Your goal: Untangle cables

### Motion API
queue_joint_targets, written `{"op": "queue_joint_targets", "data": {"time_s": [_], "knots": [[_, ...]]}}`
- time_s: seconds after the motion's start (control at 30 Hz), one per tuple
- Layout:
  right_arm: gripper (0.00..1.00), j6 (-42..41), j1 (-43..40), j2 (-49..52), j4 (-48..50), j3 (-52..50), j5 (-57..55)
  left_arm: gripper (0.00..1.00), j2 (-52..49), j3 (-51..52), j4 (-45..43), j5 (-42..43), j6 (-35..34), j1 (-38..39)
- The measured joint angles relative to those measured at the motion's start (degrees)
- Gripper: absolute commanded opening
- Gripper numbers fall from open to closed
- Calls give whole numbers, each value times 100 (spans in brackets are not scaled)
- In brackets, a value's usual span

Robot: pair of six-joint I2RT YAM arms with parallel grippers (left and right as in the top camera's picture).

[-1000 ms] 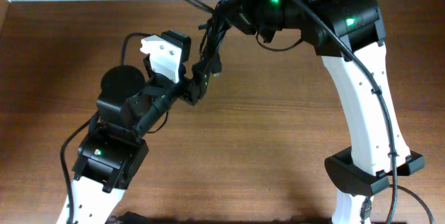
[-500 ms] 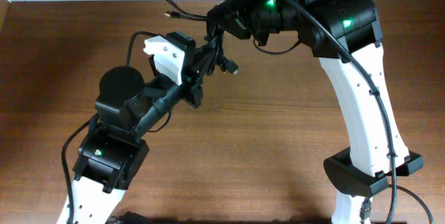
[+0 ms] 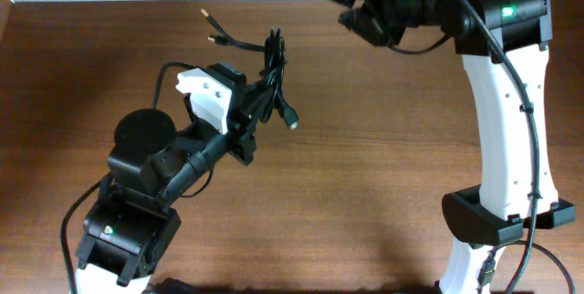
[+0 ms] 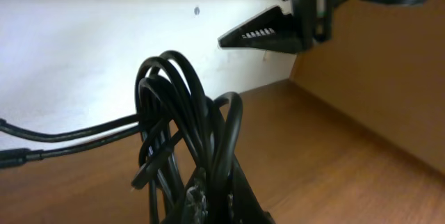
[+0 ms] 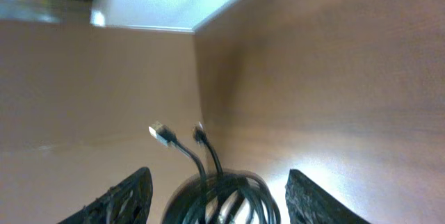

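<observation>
The cables are a bunch of thin black cords looped together, hanging over the left back part of the table. Two gold-tipped plug ends stick out to the left, and another plug dangles to the right. My left gripper is shut on the lower part of the bunch. In the left wrist view the loops rise straight out of the shut gripper. My right gripper is open and well off to the right of the bunch. In its wrist view the coil shows between the spread fingers, with no contact.
The brown wooden table runs to a white wall at the back. The right arm's white column stands at the right side. The left arm's base fills the front left corner.
My right gripper has opened, let go of the bunch and pulled away to the right. My left gripper has shut on the bunch and shifted a little back toward me with it.
</observation>
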State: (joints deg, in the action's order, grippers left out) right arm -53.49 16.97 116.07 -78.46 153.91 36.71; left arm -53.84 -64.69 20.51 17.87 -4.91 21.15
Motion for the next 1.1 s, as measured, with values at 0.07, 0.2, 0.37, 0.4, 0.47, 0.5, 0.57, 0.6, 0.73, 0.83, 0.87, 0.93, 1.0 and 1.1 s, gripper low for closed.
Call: {"op": "queue_joint_targets", "data": {"time_s": [0.07,0.2,0.37,0.4,0.47,0.5,0.57,0.6,0.73,0.83,0.87,0.93,1.0,1.1], "knots": [[63,498,39,0,-503,4,179,0,2,0,236,4,332,0],[70,3906,44,0,-826,4,240,0,-2,0,525,435,817,0],[99,7976,42,0,-1027,-2,348,0,525,2,1058,1541,935,0],[99,8247,42,0,-629,-4,302,0,643,-9,1115,1528,778,0],[99,8421,37,-2,-549,-4,256,0,778,-72,1342,1438,538,0],[99,8559,37,-2,-651,-4,267,0,789,-120,1478,1283,459,0],[99,9254,37,-2,-896,-4,549,0,739,-133,1705,881,376,0],[99,9853,37,-2,-1139,-4,868,0,686,-133,1700,769,374,0],[99,11949,37,-2,-1847,-7,1602,0,70,-142,796,763,643,-17],[92,13005,37,-4,-1851,-4,1746,0,-289,-149,555,1967,1174,-28],[63,13140,37,-4,-1851,-7,1738,0,-358,-149,553,2243,1276,-26],[46,13311,37,-9,-1851,-7,1676,0,-363,-149,516,2614,1392,-33],[29,13234,37,-9,-1851,-11,1657,0,-365,-151,444,2710,1434,-37],[6,13138,37,-9,-1851,-13,1631,0,-365,-153,315,2767,1436,-37]]}}
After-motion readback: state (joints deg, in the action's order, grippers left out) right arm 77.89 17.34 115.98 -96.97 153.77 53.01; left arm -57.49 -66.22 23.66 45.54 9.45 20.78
